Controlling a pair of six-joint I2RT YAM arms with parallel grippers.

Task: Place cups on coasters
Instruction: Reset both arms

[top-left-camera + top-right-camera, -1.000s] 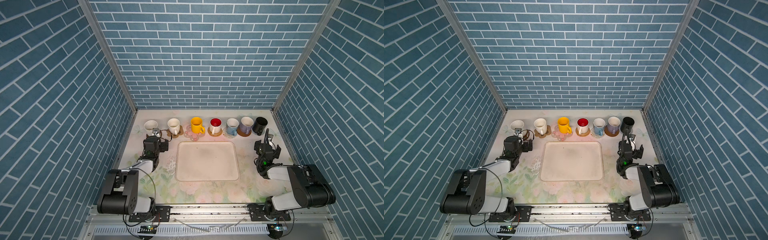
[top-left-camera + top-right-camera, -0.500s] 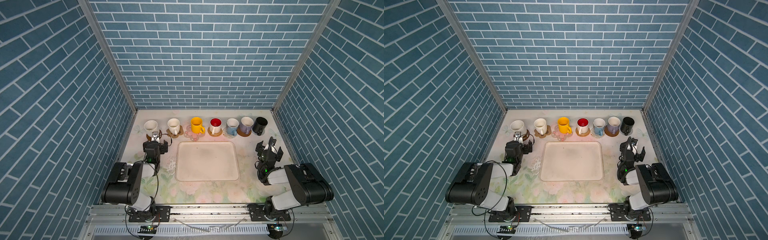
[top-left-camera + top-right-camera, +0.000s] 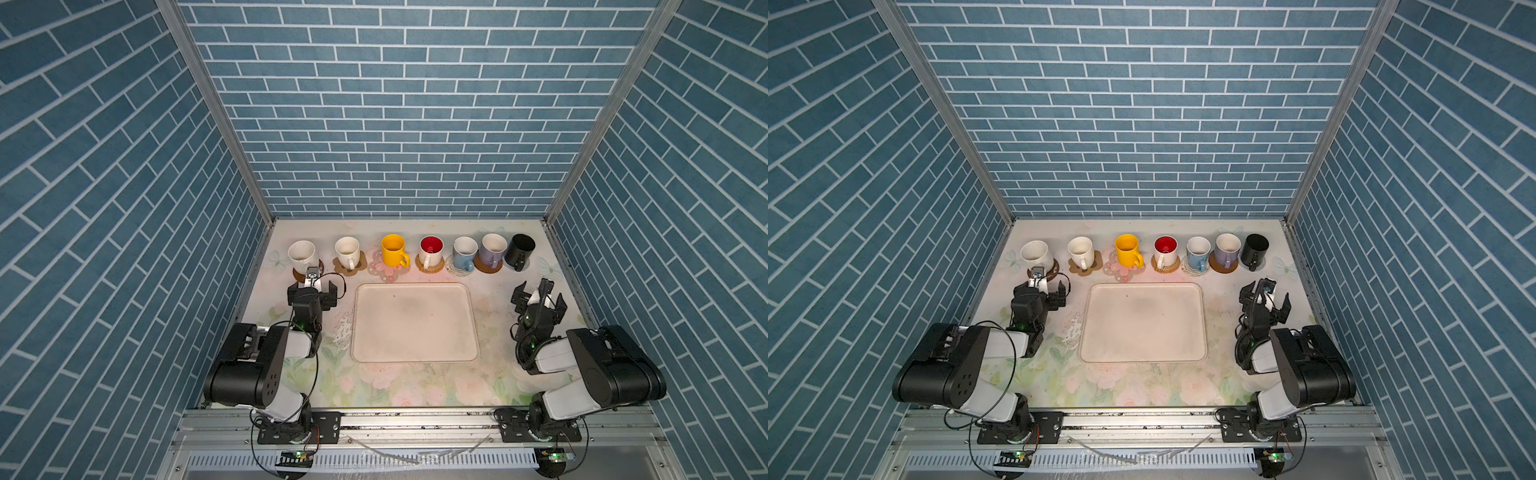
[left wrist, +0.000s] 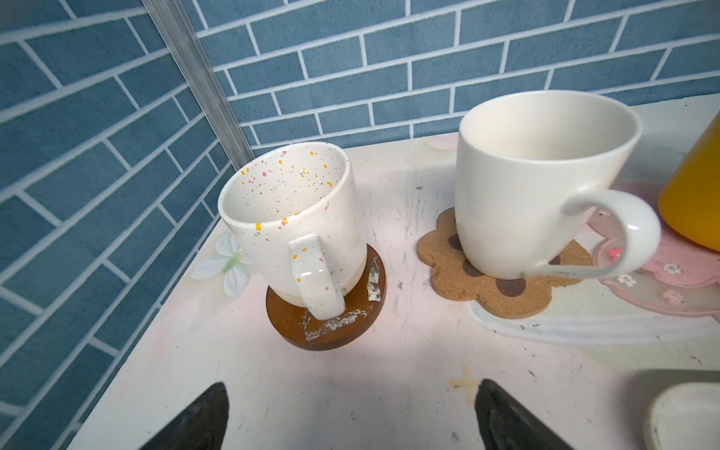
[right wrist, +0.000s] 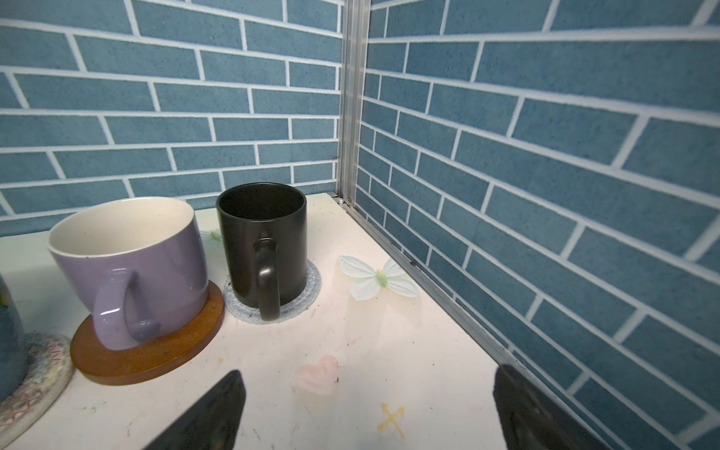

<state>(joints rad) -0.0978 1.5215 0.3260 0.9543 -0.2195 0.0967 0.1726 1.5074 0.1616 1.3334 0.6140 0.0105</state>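
Observation:
Seven cups stand in a row at the back, each on a coaster: a speckled cream cup (image 3: 302,254) on a brown disc (image 4: 331,327), a cream cup (image 3: 347,250) on a tan paw coaster (image 4: 459,280), then yellow (image 3: 393,249), red-inside (image 3: 431,249), light blue (image 3: 464,251), lavender (image 5: 128,269) and black (image 5: 265,241). My left gripper (image 3: 312,289) is open and empty just in front of the speckled cup. In front of the black cup, my right gripper (image 3: 539,296) is also open and holds nothing.
A large cream tray (image 3: 415,328) lies mid-table between the arms. Blue brick walls close in the left, right and back; the right wall's metal rail (image 5: 440,307) runs close beside my right gripper.
Both arms have moved only a little and are still just in front of the cups at the two ends of the row. Both grippers stayed open.

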